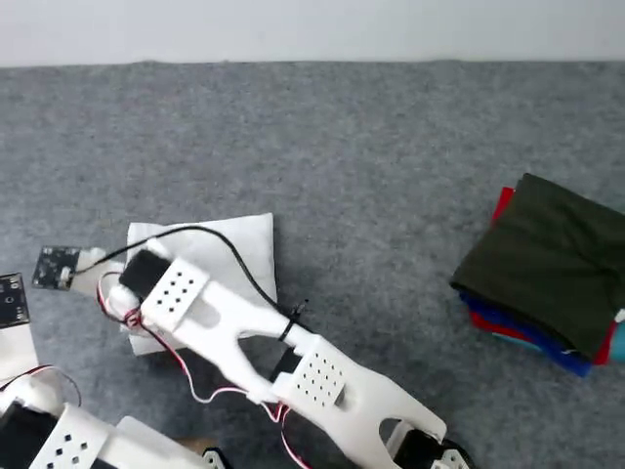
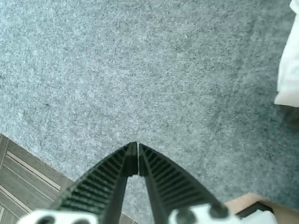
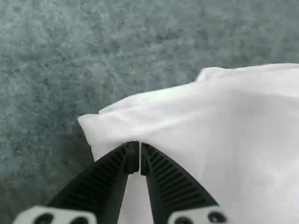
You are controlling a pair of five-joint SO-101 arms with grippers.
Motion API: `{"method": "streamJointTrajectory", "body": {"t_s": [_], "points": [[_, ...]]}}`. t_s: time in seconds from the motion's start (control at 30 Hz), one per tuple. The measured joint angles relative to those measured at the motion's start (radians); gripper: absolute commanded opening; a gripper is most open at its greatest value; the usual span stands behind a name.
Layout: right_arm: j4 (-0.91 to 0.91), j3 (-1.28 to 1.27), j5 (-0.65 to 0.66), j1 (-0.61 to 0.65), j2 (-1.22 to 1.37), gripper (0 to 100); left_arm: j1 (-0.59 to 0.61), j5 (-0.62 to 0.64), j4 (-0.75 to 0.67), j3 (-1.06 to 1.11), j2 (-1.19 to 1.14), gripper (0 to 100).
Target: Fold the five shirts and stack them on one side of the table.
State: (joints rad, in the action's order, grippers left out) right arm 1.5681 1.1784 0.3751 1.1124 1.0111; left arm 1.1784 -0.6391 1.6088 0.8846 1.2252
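Note:
A folded white shirt (image 1: 210, 256) lies at the left of the grey table. My right arm (image 1: 244, 327) stretches from the front edge across its near-left part. In the right wrist view my right gripper (image 3: 139, 151) is shut, its tips down on the white shirt (image 3: 210, 121) close to one corner, with no cloth visible between the fingers. At the right edge sits a stack of folded shirts (image 1: 547, 264), dark green on top with blue, red and teal below. My left gripper (image 2: 138, 156) is shut on nothing and hangs over bare carpet near the front-left edge. The white shirt (image 2: 289, 70) shows off to one side of it.
The grey carpet (image 1: 371, 176) between the white shirt and the stack is bare. The table's edge and a wooden floor (image 2: 18, 186) lie just behind my left gripper. A pale wall (image 1: 312, 29) runs along the far side. My left arm (image 1: 68, 435) sits at the front-left corner.

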Motion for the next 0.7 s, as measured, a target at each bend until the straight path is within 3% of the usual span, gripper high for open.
{"method": "streamJointTrajectory", "body": {"t_s": [0.23, 0.47, 0.7], "points": [[0.181, 0.232, 0.002, -0.120, -0.002, 1.1, 0.000, 0.000, 0.000, 0.000, 0.000, 2], [0.186, 0.265, 0.002, -0.236, -0.002, 0.9, 0.000, 0.000, 0.000, 0.000, 0.000, 2], [0.186, 0.238, 0.002, -0.203, 0.038, 0.9, 0.000, 0.000, 0.000, 0.000, 0.000, 2]]}}
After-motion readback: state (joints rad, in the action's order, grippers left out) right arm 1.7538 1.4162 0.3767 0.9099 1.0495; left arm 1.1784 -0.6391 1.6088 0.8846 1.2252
